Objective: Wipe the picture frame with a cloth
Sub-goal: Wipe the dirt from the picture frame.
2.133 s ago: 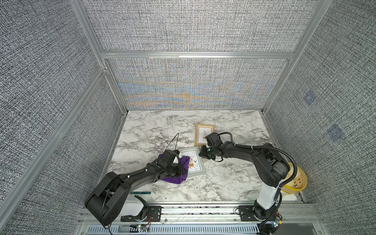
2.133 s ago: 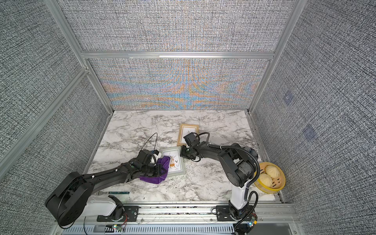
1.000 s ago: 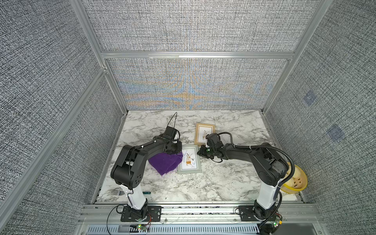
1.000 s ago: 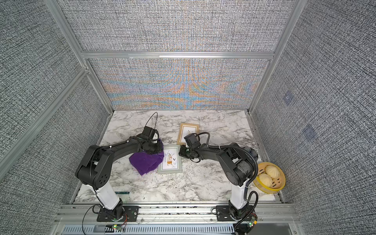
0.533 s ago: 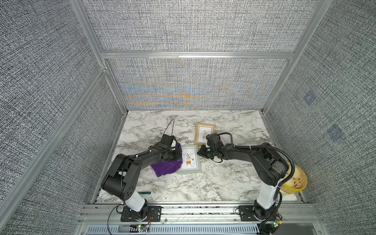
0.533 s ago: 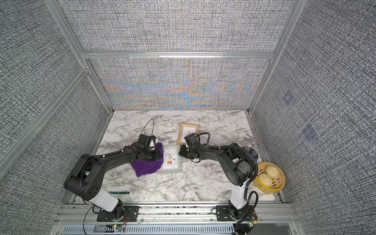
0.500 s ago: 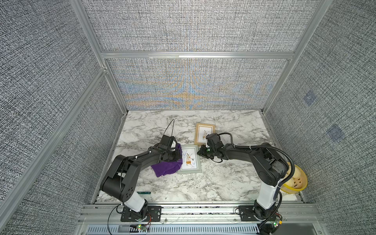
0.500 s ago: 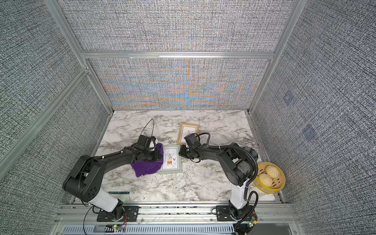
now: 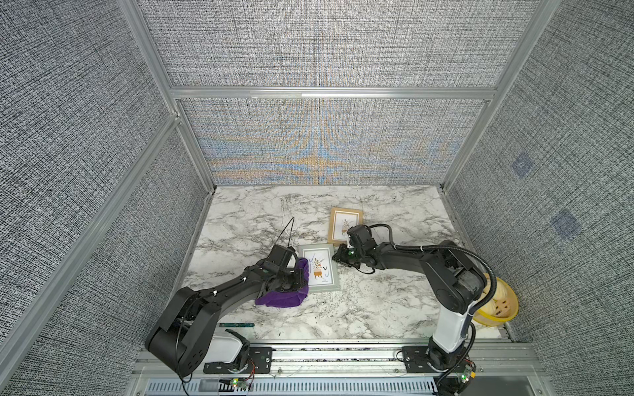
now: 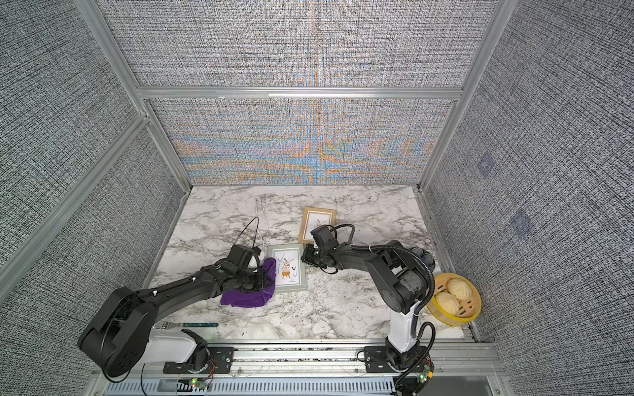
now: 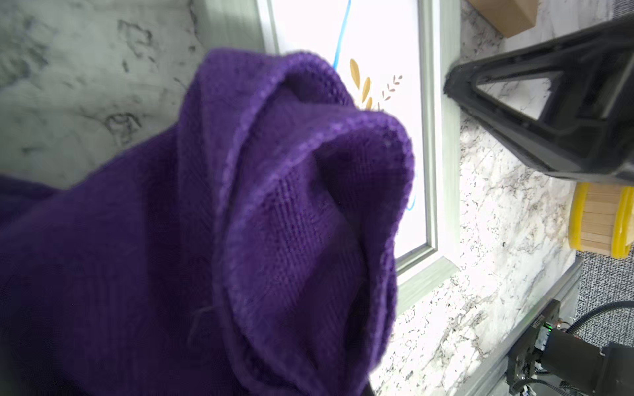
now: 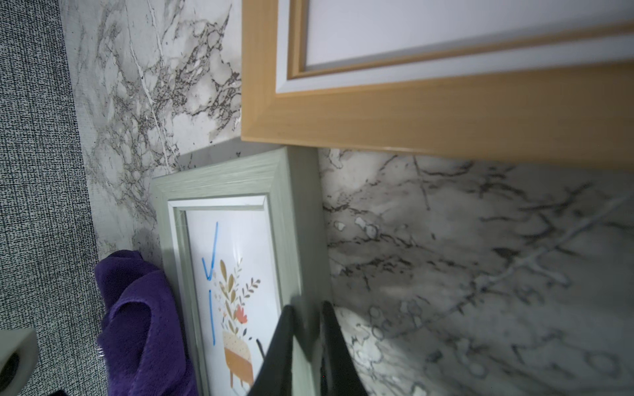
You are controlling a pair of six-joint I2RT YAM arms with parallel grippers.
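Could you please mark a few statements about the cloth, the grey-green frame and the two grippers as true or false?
1. The left gripper is shut on the purple cloth. True.
2. The right gripper hangs open in the air. False: it is shut on the grey-green frame's side edge.
3. The cloth covers the whole grey-green frame. False: it lies along one side edge, and the picture shows.
4. Blue pen marks show on the grey-green frame's picture. True.
5. A yellow steamer basket holds buns. True.
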